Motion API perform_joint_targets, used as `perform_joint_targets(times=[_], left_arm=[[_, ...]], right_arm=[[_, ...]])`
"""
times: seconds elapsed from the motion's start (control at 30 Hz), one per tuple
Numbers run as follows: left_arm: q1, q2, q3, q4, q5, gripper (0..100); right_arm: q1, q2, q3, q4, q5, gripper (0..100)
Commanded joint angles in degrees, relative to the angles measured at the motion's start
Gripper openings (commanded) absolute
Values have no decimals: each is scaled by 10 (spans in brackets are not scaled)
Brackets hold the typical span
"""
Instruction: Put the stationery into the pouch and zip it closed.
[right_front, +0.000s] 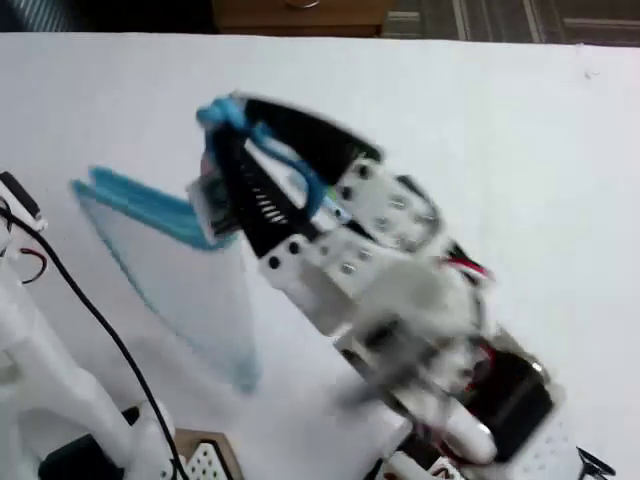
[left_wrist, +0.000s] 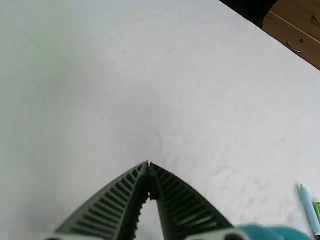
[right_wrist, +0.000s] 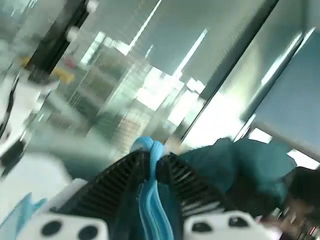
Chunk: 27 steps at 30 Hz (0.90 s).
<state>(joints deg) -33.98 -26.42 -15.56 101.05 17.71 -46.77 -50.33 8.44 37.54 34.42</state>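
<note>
The translucent blue pouch (right_front: 180, 260) hangs tilted above the white table (right_front: 500, 130), its zip edge (right_front: 140, 205) uppermost. My right gripper (right_front: 222, 118) is raised over it, shut on the pouch's blue pull strap (right_front: 290, 165). In the right wrist view the strap (right_wrist: 150, 200) runs between the closed fingers of the gripper (right_wrist: 152, 157), which points up toward the room. A corner of the pouch (right_wrist: 20, 220) shows below. My left gripper (left_wrist: 148, 167) is shut with nothing in it, low over bare table. A blue pen (left_wrist: 306, 200) lies well off to its right.
The left arm's white body (right_front: 60, 400) and a black cable (right_front: 90, 310) stand at the near left corner. A wooden cabinet (left_wrist: 295, 30) lies beyond the table's far edge.
</note>
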Motion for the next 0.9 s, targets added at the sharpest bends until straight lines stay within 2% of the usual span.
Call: perform_joint_targets(times=[0.0,0.13,0.3,0.37,0.5,0.73,0.87], left_arm=[[0,1,-20,1,5,34],[0,1,-19,4,0,35],[13,-14,-21,11,-103,71],[21,-42,-19,11,-128,106],[67,-126,-19,11,-132,163],[169,-262,-18,12,-129,180],[211,-314,58,12,-129,180]], right_arm=[[29,0,52,80,0,16],[65,-1,113,92,-1,16],[53,-17,146,80,-1,16],[47,-26,148,48,-6,16],[47,-44,145,-57,-63,16],[49,-66,144,-192,-62,16],[49,-71,144,-246,-17,16]])
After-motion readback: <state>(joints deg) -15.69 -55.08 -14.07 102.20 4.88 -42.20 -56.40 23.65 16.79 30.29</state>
